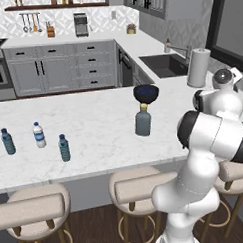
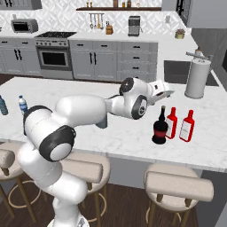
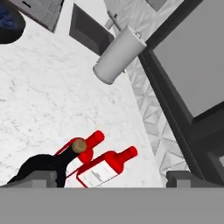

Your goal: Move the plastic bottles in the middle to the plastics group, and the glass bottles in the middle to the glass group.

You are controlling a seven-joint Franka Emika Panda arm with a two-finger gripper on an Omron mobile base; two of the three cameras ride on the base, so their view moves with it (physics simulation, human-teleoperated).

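Hung over the table's [image 1: 93, 119] right end with jaws spread wide, pinching nothing. Looked down on the black bottle [image 2: 160, 128], upright just beside the two red bottles [image 2: 187, 126], in front of the paper-towel roll [image 2: 196, 77]; could not tell whether black and red touched. Judged that one delivered to the glass group.

Found the grey-blue bottle [image 1: 143, 121] standing alone mid-table, upright, tan cap up, near the dark blue bowl [image 1: 146, 93]. Judged it the likely next piece: glass, so heavy for its size, rigid, smooth and slippery, breakable if tipped or dropped. Recommended taking it low around the stout belly, jaws level, rather than by the narrow cap, then lifting straight up and setting it down gently.

Saw the small bluish bottle [image 1: 64, 148] far left, near the teal bottle [image 1: 8, 141] and the white-labelled bottle [image 1: 39, 135]. Reckoned it light, thin-walled and easily toppled; advised a gentle mid-body squeeze.
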